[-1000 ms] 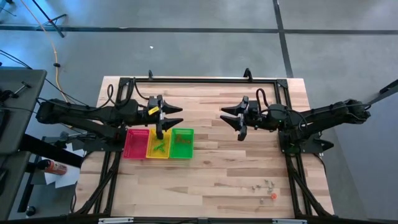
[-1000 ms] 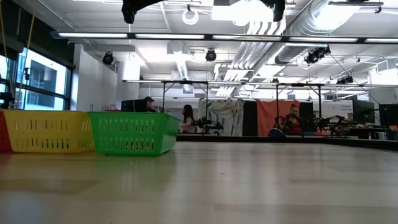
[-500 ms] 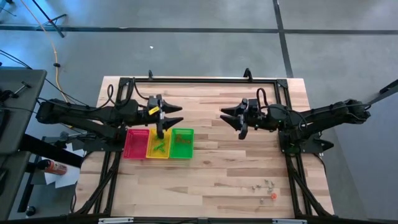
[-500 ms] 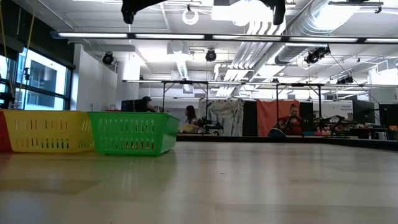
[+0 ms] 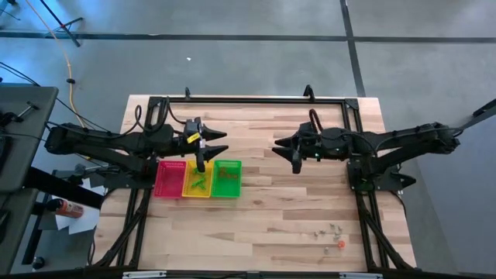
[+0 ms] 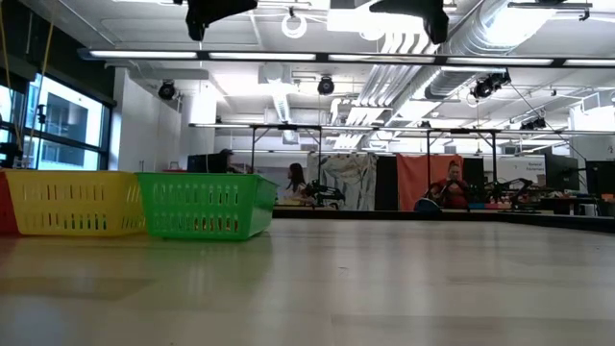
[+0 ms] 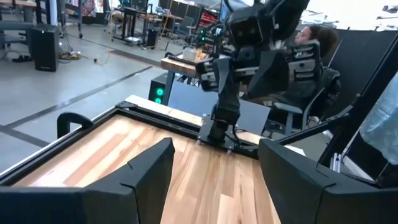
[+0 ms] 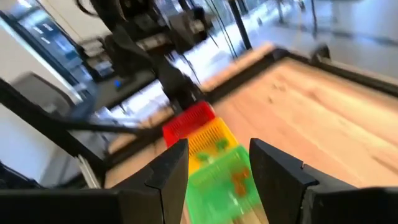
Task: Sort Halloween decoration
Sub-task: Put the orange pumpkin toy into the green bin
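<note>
text: none legible | labels: a yellow label on the left arm | brands: none | numbers: none | signs: none

1. The left claw [image 7: 214,180] hangs over the wooden surface [image 7: 205,186], its two dark fingers [image 7: 152,171] spread apart with nothing between them.
2. Across the surface stands the other arm [image 7: 239,68], mounted on a black frame [image 7: 168,115].
3. Behind it a person [image 7: 311,46] sits.

A pale, striped wooden plank table [image 5: 263,209] carries a red rectangular plastic tray [image 5: 170,179], a yellow rectangular plastic tray [image 5: 197,180] and a green rectangular plastic tray [image 5: 226,179]. Tiny orange and pale grey Halloween trinkets [image 5: 331,233] dot the wood; green ones lie in the yellow tray. Both arms are black.
</note>
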